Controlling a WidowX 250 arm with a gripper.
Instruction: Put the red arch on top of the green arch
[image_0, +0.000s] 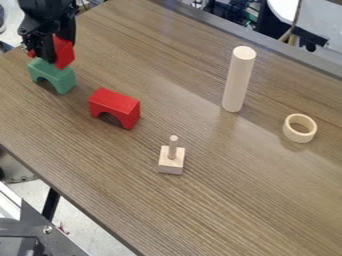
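Jaws closed on a red arch (63, 52), at the top of the green arch (61, 78)

The jaws are closed with the red arch between them, as far as I can judge; one finger covers part of it, so its full shape is not seen. The gripper (53, 49) hangs at the far left of the bench (220, 185), pointing down. The green arch stands upright on the bench just below. I cannot tell whether the two arches touch.

The step in hand seems to be the placing, and the task looks near its end. The next move asks for a check that the red arch sits flat and well centred; then the jaws should open gently and go straight up. If they open while it is tilted or too far to one side, it may slip off, and a side push could move the green arch also.

A loose arch (115, 107), also red, stands on the bench to the near right of the green one; it could be confused with the held one. Farther right are the peg (171, 161), the rod (238, 80) and the ring (290, 130). None of these seems to be in the way of an upward retreat.
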